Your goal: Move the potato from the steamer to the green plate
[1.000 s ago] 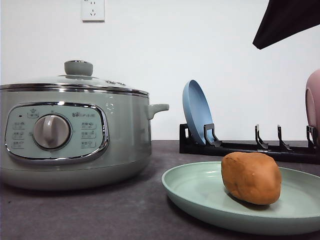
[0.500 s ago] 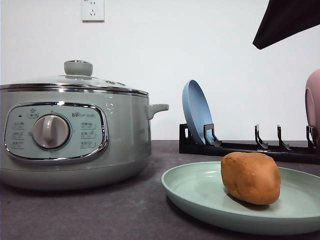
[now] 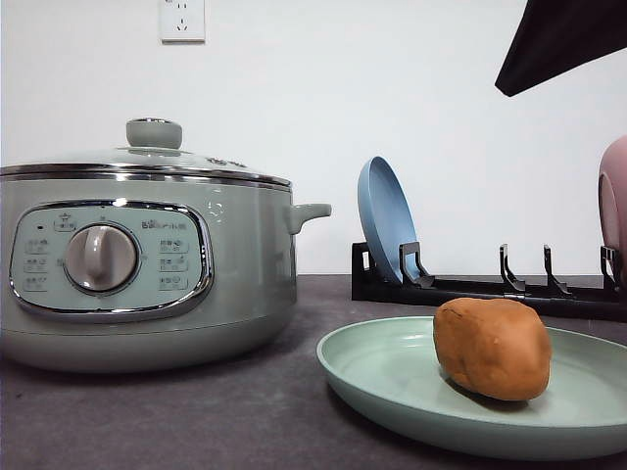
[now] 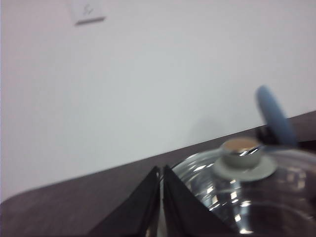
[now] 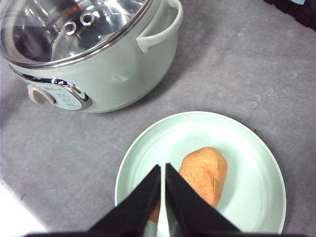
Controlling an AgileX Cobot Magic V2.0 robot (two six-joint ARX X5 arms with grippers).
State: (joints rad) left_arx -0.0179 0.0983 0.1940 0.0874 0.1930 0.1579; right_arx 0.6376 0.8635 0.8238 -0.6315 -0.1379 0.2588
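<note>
The orange-brown potato (image 3: 492, 348) (image 5: 205, 173) lies on its side on the green plate (image 3: 382, 377) (image 5: 148, 148), right of the plate's middle in the front view. The sage-green steamer (image 3: 147, 269) (image 5: 123, 74) stands to the left with its glass lid (image 3: 147, 157) (image 4: 247, 197) on. My right gripper (image 5: 162, 166) hangs above the plate, shut and empty, its tips over the potato's near edge. My left gripper (image 4: 162, 168) is shut with nothing in it, at the left edge of the steamer's lid.
A black dish rack (image 3: 470, 286) at the back right holds an upright blue plate (image 3: 384, 220) (image 4: 274, 116) and a pink plate (image 3: 614, 206) at the right edge. A dark arm part (image 3: 563, 39) hangs at the top right. Grey tabletop (image 3: 245, 411) lies open between steamer and plate.
</note>
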